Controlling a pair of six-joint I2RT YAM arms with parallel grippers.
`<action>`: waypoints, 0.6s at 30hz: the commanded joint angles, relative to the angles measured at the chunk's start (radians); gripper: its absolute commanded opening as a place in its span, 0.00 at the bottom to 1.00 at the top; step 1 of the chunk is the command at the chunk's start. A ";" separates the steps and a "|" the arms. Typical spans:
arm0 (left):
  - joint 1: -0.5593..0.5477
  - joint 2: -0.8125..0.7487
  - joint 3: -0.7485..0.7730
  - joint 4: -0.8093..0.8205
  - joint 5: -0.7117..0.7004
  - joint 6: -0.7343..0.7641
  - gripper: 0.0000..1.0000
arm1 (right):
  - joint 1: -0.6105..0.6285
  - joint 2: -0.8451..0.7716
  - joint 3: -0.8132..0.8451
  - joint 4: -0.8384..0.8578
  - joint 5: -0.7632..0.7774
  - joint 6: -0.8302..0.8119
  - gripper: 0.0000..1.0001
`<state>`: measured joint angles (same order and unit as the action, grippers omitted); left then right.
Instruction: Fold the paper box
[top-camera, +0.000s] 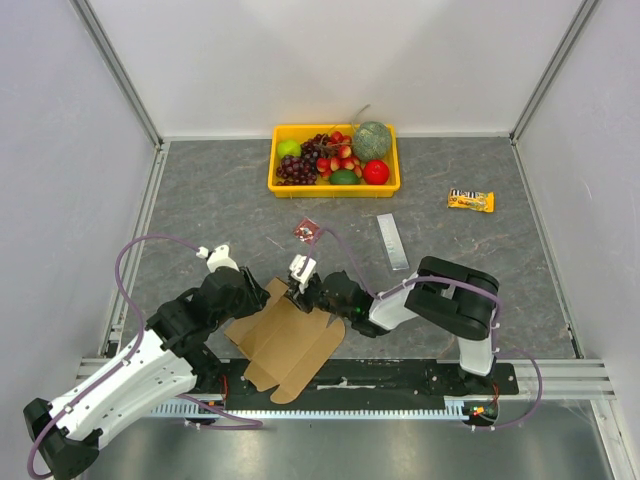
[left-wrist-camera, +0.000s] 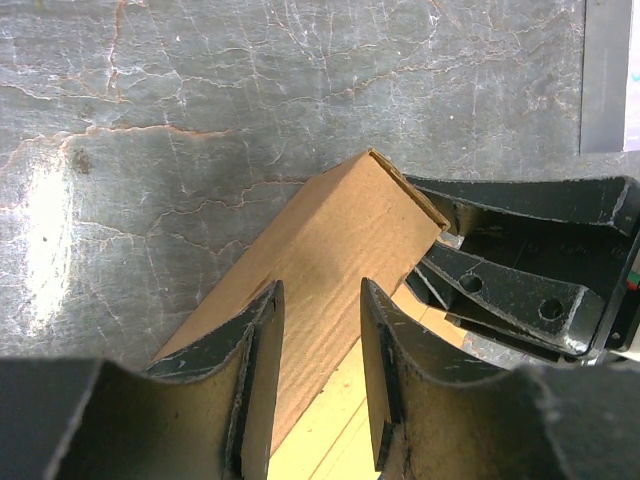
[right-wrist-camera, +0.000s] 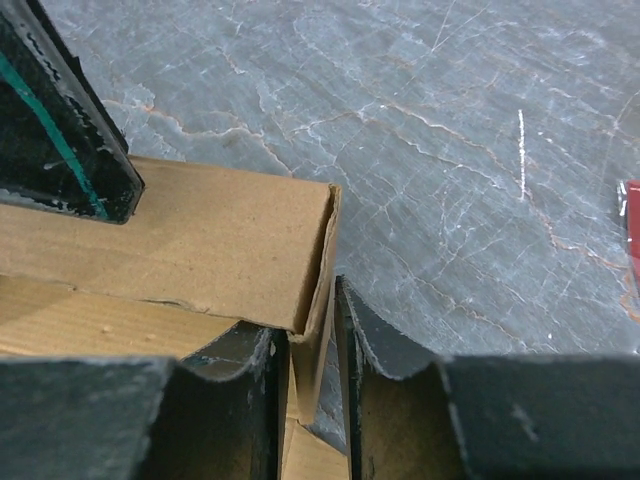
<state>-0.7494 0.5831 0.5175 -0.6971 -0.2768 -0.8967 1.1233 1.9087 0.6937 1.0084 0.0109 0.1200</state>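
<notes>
Paper box (top-camera: 285, 345): a brown die-cut sheet lying mostly flat on the surface (top-camera: 200, 200), close to the arm bases and between the two arms. Its far edge is turned up into a side wall (left-wrist-camera: 340, 240).

The left gripper (left-wrist-camera: 320, 290) sits over this wall with its fingers (left-wrist-camera: 255, 360) apart and the cardboard strip showing between them. The views do not show whether they press on the strip.

The right gripper (right-wrist-camera: 315, 315) meets the wall's free corner from the opposite side. Its fingers are drawn in narrowly on the thin end flap (right-wrist-camera: 318, 270), pinching it edge-on.

The step in hand appears to be setting the corner, where the end flap turns square against the raised wall.

- **Left arm:** it probably needs to brace the wall upright near the crease. The wall would otherwise likely fall back flat as the flap is worked.
- **Right gripper:** it should hold deep enough on the flap to steer it, and swing it about the scored line rather than pull outward. A pull could drag the light sheet across the surface.
- **Clearance:** the two grippers stand just beside one another at the corner, so there is little room. Any rotation is best kept small and slow.
- **Remaining work:** the near panels lie unfolded, so much of the task remains.
</notes>
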 joint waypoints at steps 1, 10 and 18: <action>-0.004 -0.003 -0.008 0.015 0.024 0.025 0.43 | 0.038 0.009 -0.016 0.105 0.167 -0.039 0.29; -0.005 -0.005 -0.007 0.018 0.028 0.030 0.43 | 0.099 0.039 -0.014 0.154 0.382 -0.102 0.24; -0.004 -0.008 -0.013 0.025 0.036 0.033 0.43 | 0.131 0.081 -0.011 0.206 0.485 -0.143 0.18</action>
<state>-0.7494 0.5812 0.5167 -0.6918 -0.2546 -0.8963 1.2419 1.9648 0.6876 1.1263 0.3828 0.0246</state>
